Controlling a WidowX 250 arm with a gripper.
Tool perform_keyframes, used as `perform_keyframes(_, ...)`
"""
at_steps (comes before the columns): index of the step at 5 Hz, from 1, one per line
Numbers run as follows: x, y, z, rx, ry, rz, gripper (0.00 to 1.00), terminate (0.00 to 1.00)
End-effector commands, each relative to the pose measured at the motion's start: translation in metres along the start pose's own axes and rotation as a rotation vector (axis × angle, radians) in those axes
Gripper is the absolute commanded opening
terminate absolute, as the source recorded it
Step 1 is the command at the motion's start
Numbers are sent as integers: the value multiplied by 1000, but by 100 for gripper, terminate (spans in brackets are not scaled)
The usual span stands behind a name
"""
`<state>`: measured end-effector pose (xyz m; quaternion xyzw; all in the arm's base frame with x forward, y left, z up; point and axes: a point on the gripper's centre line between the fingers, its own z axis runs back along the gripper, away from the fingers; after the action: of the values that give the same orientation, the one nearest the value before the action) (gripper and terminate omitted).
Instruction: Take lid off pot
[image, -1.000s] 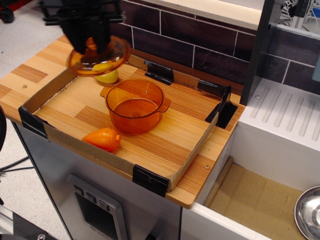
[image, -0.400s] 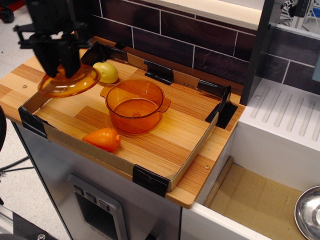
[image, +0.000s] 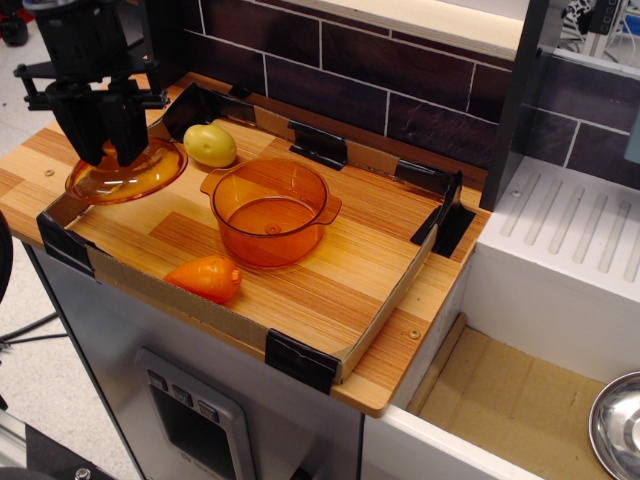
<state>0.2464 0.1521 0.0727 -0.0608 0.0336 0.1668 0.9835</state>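
Observation:
The translucent orange lid hangs tilted over the left end of the cardboard tray, held by its knob. My gripper is shut on that knob, which its black fingers mostly hide. The deep orange pot stands uncovered in the middle of the tray, well to the right of the lid, with its two side handles showing and its inside bare.
The low cardboard tray lies on a wooden counter. A yellow lemon sits behind the pot and an orange toy carrot in front of it. A dark tiled wall runs behind. A white drainboard and a sink with a metal bowl are on the right.
My gripper has carried the lid left and downward, from above the lemon behind the pot to the tray's left end. The pot, lemon and carrot have not moved.

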Motion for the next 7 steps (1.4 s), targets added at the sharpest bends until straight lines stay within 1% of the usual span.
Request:
perform_keyframes(1, 23, 3, 2, 27, -79, 19, 0, 0)
perform_keyframes(2, 25, 5, -1, 30, -82, 20, 0, 0)
perform_keyframes(3, 26, 8, -13, 54, -89, 14, 0, 0)
perform_keyframes(4, 23, 6, -19, 48, -91, -10, 0, 0)
perform_keyframes(5, 22, 3, -30, 71, -110, -18, 0, 0)
perform_keyframes(6, 27, 3, -30, 67, -36, 82, 100, 0)
perform_keyframes(7, 26, -3, -19, 49, -14, 60, 100, 0)
